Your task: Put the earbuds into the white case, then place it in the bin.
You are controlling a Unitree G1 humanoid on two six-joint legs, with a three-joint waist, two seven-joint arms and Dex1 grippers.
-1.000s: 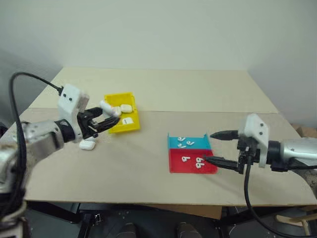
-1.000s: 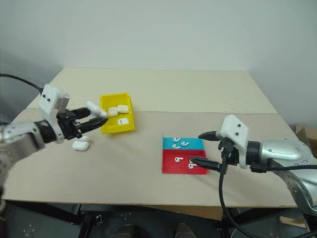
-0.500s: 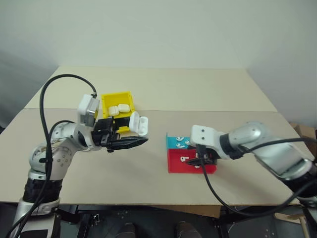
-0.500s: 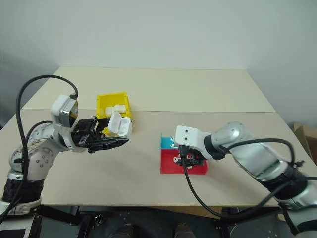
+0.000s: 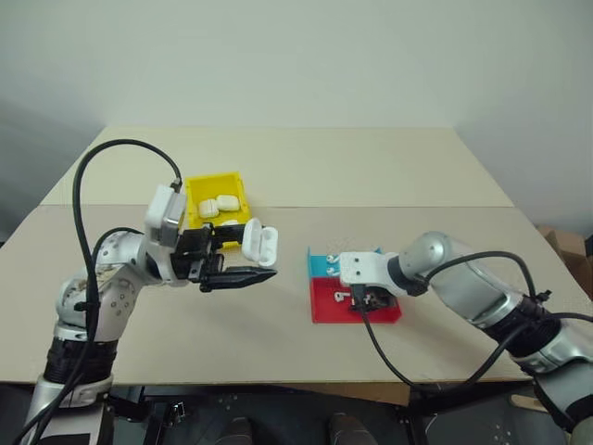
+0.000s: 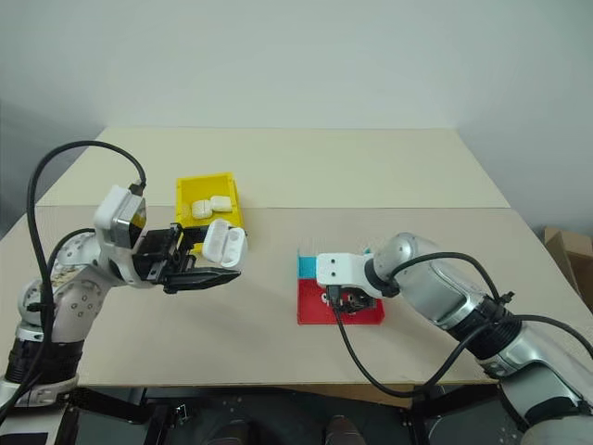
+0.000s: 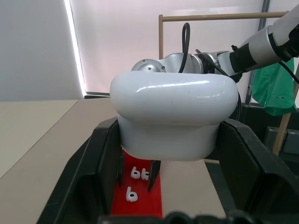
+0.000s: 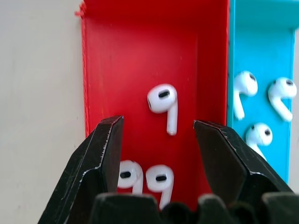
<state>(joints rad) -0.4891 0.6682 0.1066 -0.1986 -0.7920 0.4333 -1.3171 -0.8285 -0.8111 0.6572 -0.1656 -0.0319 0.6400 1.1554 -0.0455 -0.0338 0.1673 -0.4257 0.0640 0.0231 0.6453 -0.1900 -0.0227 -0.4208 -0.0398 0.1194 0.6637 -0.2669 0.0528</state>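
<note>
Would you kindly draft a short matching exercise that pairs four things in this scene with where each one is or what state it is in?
Column one:
1. white case
2. yellow bin
3. red tray
4. right claw

Column two:
A. holds three earbuds
B. open, poised over one earbud
C. clamped in the left claw, lid open
D. sits on the table with other white cases inside

Right pairs: 1-C, 2-D, 3-A, 4-B
</note>
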